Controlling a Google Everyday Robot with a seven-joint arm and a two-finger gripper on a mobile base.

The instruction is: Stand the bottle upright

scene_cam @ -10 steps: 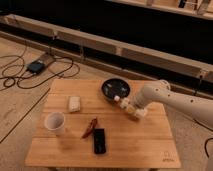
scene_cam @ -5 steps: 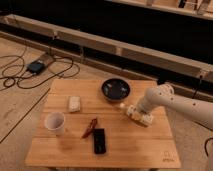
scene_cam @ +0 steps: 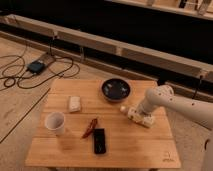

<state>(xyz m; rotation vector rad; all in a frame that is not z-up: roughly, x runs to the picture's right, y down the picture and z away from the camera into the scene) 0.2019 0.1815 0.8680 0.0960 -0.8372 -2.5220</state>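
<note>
The bottle (scene_cam: 123, 108) shows only as a small whitish end low on the wooden table (scene_cam: 60, 155), just right of and below the dark bowl (scene_cam: 116, 89). My gripper (scene_cam: 139, 116) lies close over the tabletop right beside it, at the end of the white arm (scene_cam: 175, 105) that reaches in from the right. The pale gripper and the bottle blend together, so most of the bottle is hidden. I cannot tell whether the bottle is held, or whether it lies flat or tilted.
A flat white block (scene_cam: 74, 103) lies left of the bowl. A white mug (scene_cam: 55, 122) stands at the front left. A red pepper-like item (scene_cam: 90, 127) and a black rectangular device (scene_cam: 99, 141) lie at the front middle. Cables (scene_cam: 30, 70) run across the floor to the left.
The gripper has shifted from right beside the bowl toward the right and front, and sits lower on the table. The other objects have not moved.
</note>
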